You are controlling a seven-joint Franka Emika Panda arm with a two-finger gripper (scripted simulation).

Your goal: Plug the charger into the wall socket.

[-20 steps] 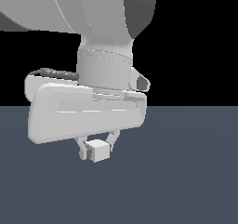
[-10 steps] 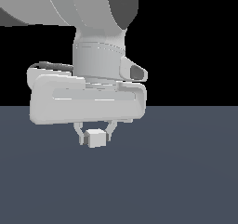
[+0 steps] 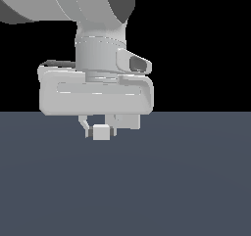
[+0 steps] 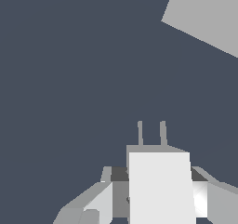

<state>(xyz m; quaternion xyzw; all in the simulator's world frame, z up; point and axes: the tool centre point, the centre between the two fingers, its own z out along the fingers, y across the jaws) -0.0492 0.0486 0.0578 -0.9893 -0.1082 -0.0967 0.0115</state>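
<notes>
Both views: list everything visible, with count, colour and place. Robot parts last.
charger: one, white block with two grey prongs, held between the fingers; lifted off the floor in the exterior view.
wall socket: one, pale grey plate, only a corner showing at the edge of the wrist view; just right of the charger in the exterior view.
floor: one, dark slate blue, under everything.
gripper: one, light grey, shut on the charger, just above the floor.
arm: one, grey-white, fills the upper part of the exterior view.
</notes>
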